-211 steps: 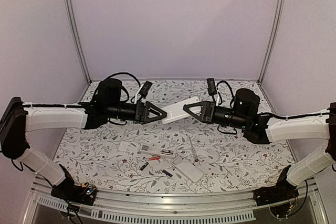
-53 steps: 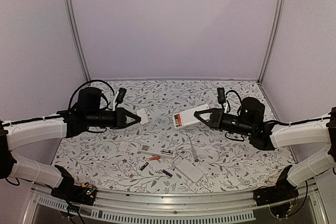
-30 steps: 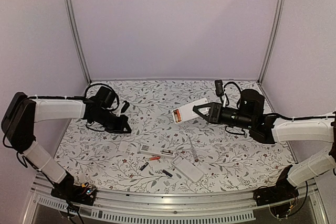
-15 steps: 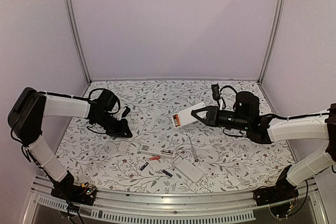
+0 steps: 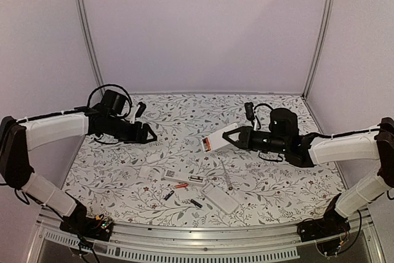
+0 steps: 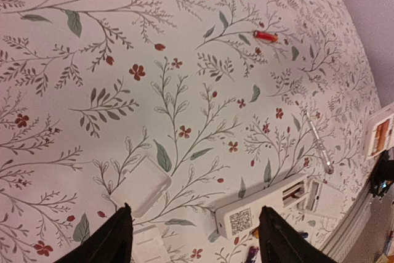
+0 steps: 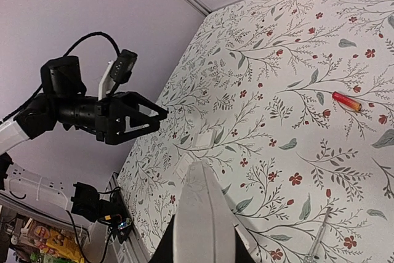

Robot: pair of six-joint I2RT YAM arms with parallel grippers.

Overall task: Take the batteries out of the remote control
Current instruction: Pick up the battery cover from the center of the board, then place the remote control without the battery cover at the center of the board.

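Our right hand [image 5: 236,138] pinches the white remote [image 5: 212,142], long axis pointing leftward at our spread, empty left hand [image 5: 149,133]

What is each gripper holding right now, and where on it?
Right gripper pinches the white remote by its end nearest the arm; left gripper holds nothing.
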